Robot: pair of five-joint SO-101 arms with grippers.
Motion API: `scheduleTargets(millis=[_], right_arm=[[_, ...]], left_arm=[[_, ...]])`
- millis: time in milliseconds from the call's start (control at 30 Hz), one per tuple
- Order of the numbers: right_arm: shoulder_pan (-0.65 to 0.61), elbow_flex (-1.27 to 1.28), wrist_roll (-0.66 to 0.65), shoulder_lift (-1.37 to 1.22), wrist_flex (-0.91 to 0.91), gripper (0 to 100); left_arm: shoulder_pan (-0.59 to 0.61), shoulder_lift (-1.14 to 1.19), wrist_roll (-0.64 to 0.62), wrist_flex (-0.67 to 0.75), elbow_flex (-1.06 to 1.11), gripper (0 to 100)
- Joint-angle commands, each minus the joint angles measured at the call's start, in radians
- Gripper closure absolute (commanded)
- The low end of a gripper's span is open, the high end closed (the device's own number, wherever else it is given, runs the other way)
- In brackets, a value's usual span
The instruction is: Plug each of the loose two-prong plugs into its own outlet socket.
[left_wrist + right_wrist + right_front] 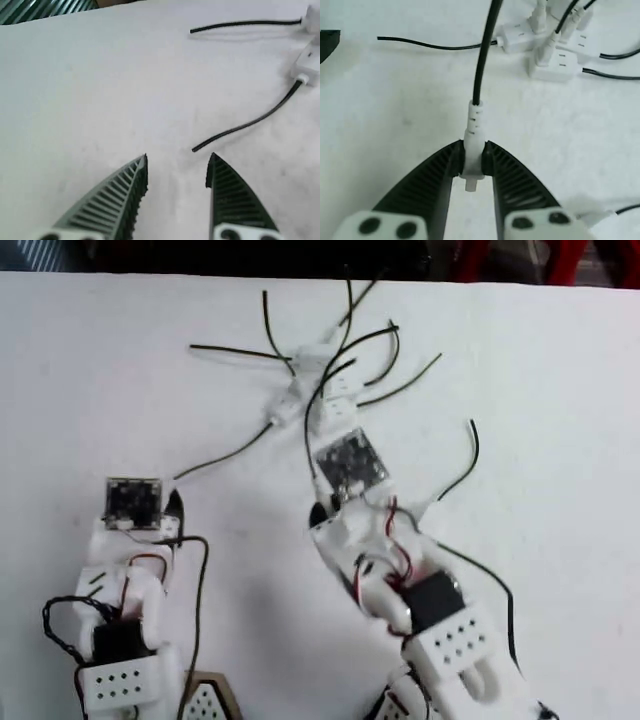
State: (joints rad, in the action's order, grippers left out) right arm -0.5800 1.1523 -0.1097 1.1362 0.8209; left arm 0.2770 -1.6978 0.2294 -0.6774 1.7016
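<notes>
**Gripping a plug that may be facing the wrong way**

The right claw (472, 146) is clenched on a white plug (474, 125). It pinches the body just below the ribbed collar, and the black cable (487, 50) runs off toward the cluster of sockets (554, 67) beyond. The plug's other end seems to point back at the wrist. Pushing forward would then likely bring the cable side to a socket, not the prongs. The hold is also narrow, so the plug could twist between the tips under pressure. Other cables crowd the sockets and might snag, or the sockets could slide when pushed. The left claw (177, 157) hangs released over the table (75, 90), near a loose cable end (200, 146), steadying nothing.
</notes>
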Motion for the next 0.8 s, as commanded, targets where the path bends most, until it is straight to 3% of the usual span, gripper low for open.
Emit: scheduleTargets(millis=[0, 200, 600, 767], right_arm=[[-0.062, 0.069, 0.006, 0.14, -0.082, 98.1], [-0.159, 0.175, 0.008, 0.357, -0.105, 98.1], [-0.168, 0.282, 0.006, 0.521, -0.097, 98.1], [-0.168, 0.301, 0.006, 0.521, -0.096, 98.1]], left_arm=[[-0.036, -0.015, -0.104, 0.081, -0.109, 80], [-0.2, -0.015, -0.158, 0.083, -0.215, 80], [-0.57, -0.015, -0.15, 0.072, -0.316, 80], [-0.722, -0.015, -0.064, -0.057, -0.382, 80]])
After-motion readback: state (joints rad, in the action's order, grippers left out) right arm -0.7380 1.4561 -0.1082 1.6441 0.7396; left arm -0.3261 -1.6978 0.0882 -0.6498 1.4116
